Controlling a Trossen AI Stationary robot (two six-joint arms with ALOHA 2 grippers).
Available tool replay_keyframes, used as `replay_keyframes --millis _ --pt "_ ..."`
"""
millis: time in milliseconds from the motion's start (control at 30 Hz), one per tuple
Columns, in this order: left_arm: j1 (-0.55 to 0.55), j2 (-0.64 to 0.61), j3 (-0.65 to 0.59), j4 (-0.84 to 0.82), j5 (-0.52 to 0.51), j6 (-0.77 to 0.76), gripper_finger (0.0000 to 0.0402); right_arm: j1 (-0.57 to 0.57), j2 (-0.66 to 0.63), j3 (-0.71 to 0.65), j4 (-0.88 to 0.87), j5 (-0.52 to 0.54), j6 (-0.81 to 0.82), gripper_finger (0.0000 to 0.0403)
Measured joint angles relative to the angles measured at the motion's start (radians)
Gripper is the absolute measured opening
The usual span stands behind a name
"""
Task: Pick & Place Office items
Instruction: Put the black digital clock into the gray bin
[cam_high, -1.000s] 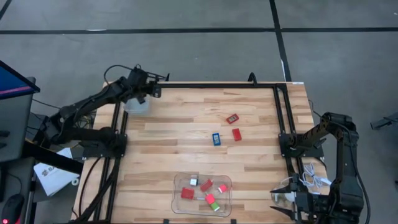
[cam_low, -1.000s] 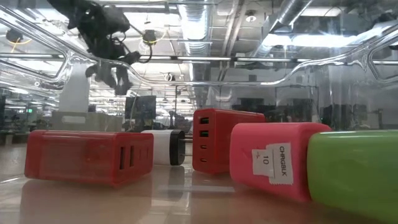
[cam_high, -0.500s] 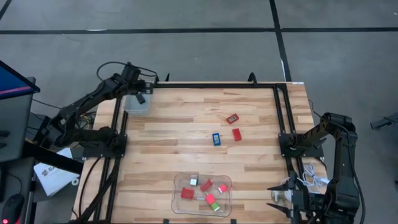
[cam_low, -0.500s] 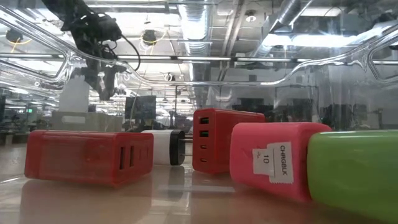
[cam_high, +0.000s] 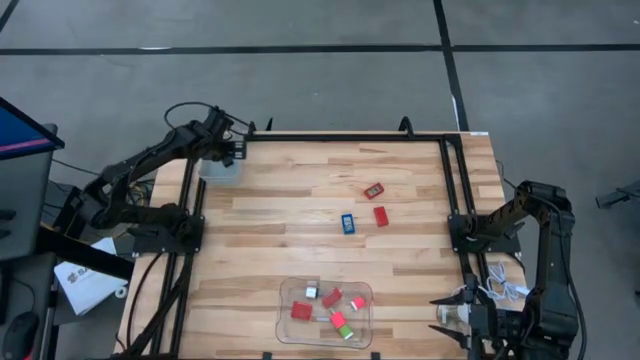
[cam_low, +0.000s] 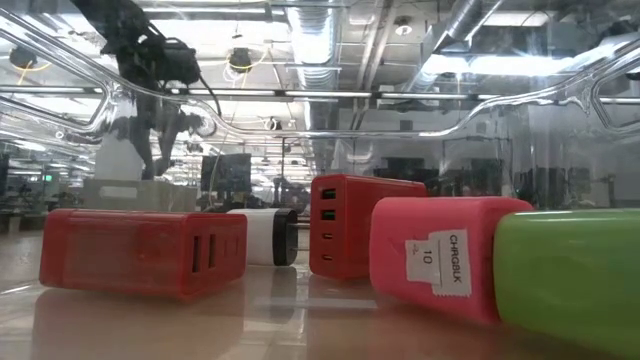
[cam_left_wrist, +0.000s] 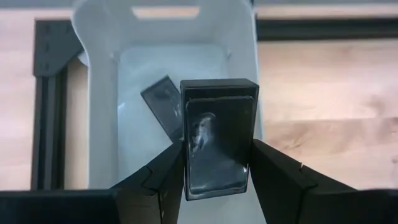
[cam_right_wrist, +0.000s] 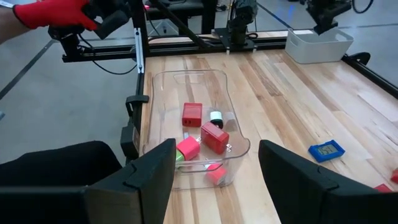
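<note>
left gripper has swung back over the white bin, fingers clamped on a flat black rectangle, another black piece lying in the bin just beyond. drop looks imminent. right gripper parked, fingers spread, nothing held.

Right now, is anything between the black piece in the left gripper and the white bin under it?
Nothing visible. The left gripper holds the flat black rectangle directly over the open white bin; only another black piece lies inside.

Wooden table — trays, scattered office items
</note>
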Motion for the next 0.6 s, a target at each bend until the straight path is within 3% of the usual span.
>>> replay_keyframes --millis 300,600 --pt "-0.001 0.097 0.000 -0.016 0.001 -0.007 0.0156 0.000 0.034 0.000 -0.009 -0.007 0.021 0.0224" --pt "0.003 0.099 0.000 -0.007 0.001 -0.006 0.0157 0.002 0.030 0.000 -0.055 -0.005 0.078 0.0224"
